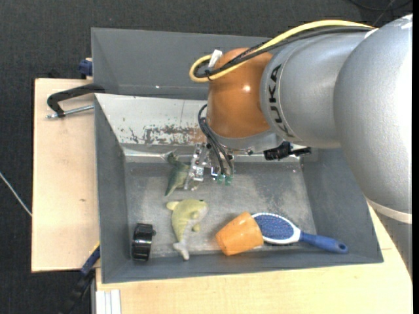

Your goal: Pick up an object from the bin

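Grey bin (281, 195), gripper (211, 170), opening cannot be told, beside slim green toy (175, 177) tapering front-left, orange cup (238, 235) and brush (288, 231) near front

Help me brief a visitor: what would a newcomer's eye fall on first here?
The grey arm with its orange wrist, reaching in from the right, its gripper beside a dark green toy near the back of the bin. Along the front: an orange cup beside a blue brush, and a pale yellow toy left of them.
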You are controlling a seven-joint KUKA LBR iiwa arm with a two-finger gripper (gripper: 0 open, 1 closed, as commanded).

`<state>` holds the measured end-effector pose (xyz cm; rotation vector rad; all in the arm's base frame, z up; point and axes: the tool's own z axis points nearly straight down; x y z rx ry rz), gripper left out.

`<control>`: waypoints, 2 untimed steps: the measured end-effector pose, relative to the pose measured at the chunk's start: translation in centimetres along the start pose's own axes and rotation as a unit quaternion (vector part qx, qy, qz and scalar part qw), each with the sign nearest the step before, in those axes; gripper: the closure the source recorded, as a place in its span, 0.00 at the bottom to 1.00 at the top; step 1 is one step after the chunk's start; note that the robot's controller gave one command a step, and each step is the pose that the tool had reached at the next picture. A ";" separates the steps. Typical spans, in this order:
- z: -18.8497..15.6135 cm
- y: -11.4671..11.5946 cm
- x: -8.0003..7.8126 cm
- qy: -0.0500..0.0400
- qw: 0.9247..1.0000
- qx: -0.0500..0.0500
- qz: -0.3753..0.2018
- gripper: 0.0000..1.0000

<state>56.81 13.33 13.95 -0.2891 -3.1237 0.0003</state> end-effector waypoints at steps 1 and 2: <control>-2.5 1.0 -2.4 -0.006 1.000 -0.002 0.012 1.00; -10.5 0.4 -3.3 -0.009 1.000 -0.003 -0.018 1.00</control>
